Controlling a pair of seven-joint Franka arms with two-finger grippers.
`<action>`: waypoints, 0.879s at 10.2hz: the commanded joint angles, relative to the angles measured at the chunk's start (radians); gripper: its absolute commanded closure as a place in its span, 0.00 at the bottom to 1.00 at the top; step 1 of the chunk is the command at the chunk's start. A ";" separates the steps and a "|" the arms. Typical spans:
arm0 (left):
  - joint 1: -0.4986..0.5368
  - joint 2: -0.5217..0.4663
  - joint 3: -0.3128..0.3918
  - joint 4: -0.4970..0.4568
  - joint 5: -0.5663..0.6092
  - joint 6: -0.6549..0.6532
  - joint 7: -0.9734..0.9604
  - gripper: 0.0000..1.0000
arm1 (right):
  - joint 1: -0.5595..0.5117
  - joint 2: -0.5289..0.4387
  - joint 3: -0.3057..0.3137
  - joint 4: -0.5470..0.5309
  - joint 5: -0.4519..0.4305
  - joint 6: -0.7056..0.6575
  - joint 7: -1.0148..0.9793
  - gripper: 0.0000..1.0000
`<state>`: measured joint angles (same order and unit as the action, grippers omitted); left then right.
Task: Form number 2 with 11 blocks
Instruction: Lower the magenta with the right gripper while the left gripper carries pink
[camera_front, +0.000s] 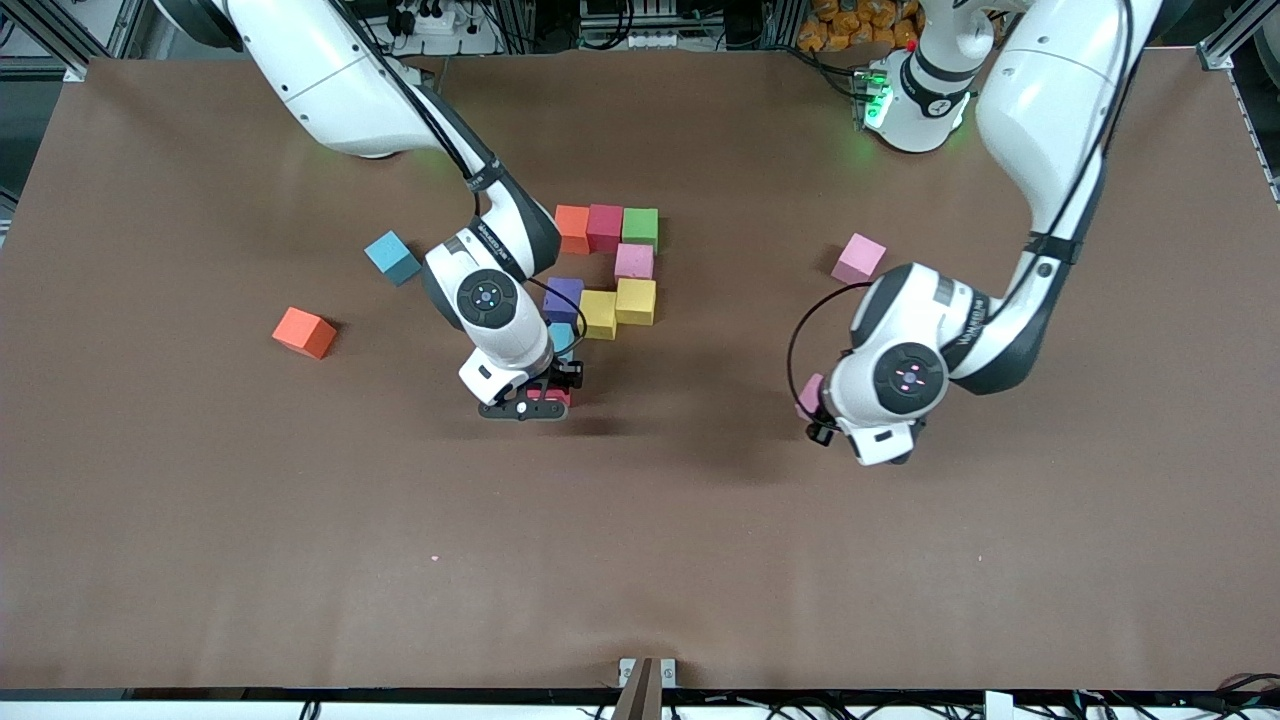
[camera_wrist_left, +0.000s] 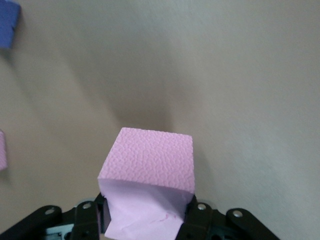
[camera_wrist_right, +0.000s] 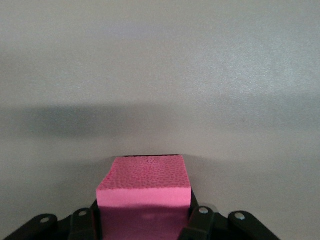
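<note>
Digit in progress, mid-table: orange matte cube (camera_front: 572, 228), red cube (camera_front: 604, 226) and green cube (camera_front: 640, 227) forming the top row; pink cube (camera_front: 634, 261) under the green; purple cube (camera_front: 563, 298) and two yellow cubes (camera_front: 618, 306) making the middle row; a light blue cube (camera_front: 562, 338) partly hidden below the purple.

Right gripper (camera_front: 523, 405) is clamping a red-pink cube (camera_wrist_right: 145, 187) low at the bottom row's start. Left gripper (camera_front: 822, 425) is gripping a pale pink cube (camera_wrist_left: 149, 172) over bare table toward the left arm's end (on the move).

Eight seem placed; three are remaining. Spare cubes lying loose: blue (camera_front: 392, 257), orange (camera_front: 304, 332), pink (camera_front: 858, 258).
</note>
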<state>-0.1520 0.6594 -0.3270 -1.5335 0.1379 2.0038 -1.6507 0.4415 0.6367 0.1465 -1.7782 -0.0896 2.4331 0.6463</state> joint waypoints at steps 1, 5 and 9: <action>-0.018 0.045 -0.001 0.075 -0.026 0.060 -0.063 0.82 | 0.014 -0.022 -0.013 -0.029 -0.009 -0.003 0.029 0.54; -0.037 0.049 -0.001 0.078 -0.087 0.188 -0.123 0.82 | 0.019 -0.022 -0.011 -0.029 -0.009 -0.003 0.049 0.54; -0.073 0.055 -0.001 0.078 -0.167 0.305 -0.234 0.82 | 0.019 -0.026 -0.010 -0.027 -0.007 -0.034 0.050 0.52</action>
<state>-0.2066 0.7029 -0.3306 -1.4744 -0.0059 2.2747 -1.8347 0.4449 0.6346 0.1462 -1.7892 -0.0896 2.4127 0.6683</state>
